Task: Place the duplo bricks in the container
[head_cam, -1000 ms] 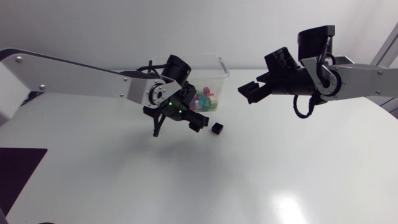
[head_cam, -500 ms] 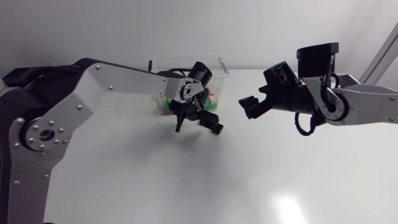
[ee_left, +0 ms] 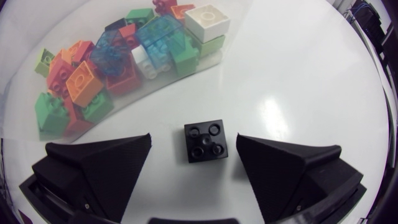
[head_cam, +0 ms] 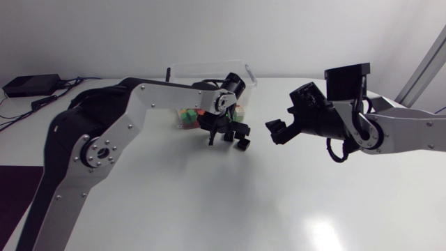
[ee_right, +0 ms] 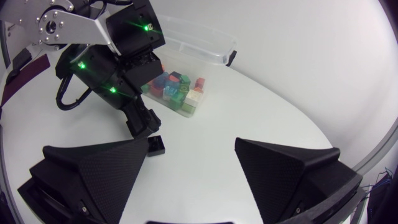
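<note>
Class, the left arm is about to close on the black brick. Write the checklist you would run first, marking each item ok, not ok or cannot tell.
1. The black brick lies between the fingers of the left gripper: ok.
2. That gripper is open, with a gap on each side of the brick: ok.
3. Brick flat on the table, studs up: ok.
4. Fingers low enough to grip it: cannot tell.
5. The right gripper is open and apart from the brick: ok.
6. The container has room above its coloured bricks: ok.
</note>
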Controlling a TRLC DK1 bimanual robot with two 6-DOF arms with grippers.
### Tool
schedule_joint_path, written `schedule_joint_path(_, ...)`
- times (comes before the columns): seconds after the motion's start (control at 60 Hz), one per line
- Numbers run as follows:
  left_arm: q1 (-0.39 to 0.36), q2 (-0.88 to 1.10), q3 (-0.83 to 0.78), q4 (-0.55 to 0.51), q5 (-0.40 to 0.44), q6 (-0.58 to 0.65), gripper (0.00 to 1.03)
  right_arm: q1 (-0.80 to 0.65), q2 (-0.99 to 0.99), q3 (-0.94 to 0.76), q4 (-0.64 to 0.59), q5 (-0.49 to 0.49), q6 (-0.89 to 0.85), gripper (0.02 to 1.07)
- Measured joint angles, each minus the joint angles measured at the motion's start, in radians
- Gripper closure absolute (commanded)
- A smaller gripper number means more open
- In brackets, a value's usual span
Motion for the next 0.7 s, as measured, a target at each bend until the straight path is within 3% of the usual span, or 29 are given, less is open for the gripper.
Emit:
schedule_joint_path(0.1, -0.002, 0.016, 0.007, 0.000, -0.010, -0.020, 0.27, -0.009, 0.000, -0.010, 0.007, 0.000, -0.012, 0.07)
schedule_joint_path(0.167, -0.004, 0.022, 0.007, 0.000, -0.015, -0.031, 0.45, -0.014, 0.001, -0.022, 0.014, 0.000, -0.019, 0.07)
schedule_joint_path(0.233, -0.008, 0.023, 0.009, 0.002, -0.024, -0.037, 0.56, -0.021, 0.003, -0.035, 0.023, -0.005, -0.023, 0.07)
schedule_joint_path(0.35, -0.014, 0.023, 0.011, 0.004, -0.038, -0.055, 0.59, -0.040, 0.004, -0.047, 0.030, -0.012, -0.035, 0.07)
schedule_joint_path(0.45, -0.015, 0.023, 0.011, 0.019, -0.041, -0.059, 0.67, -0.046, 0.008, -0.048, 0.034, -0.016, -0.050, 0.07)
schedule_joint_path(0.583, -0.017, 0.019, -0.012, 0.082, -0.044, -0.059, 0.78, -0.055, 0.058, -0.047, 0.037, -0.082, -0.085, 0.07)
schedule_joint_path(0.7, -0.022, -0.024, -0.084, 0.116, -0.045, -0.058, 0.79, -0.073, 0.118, -0.044, 0.037, -0.127, -0.115, 0.07)
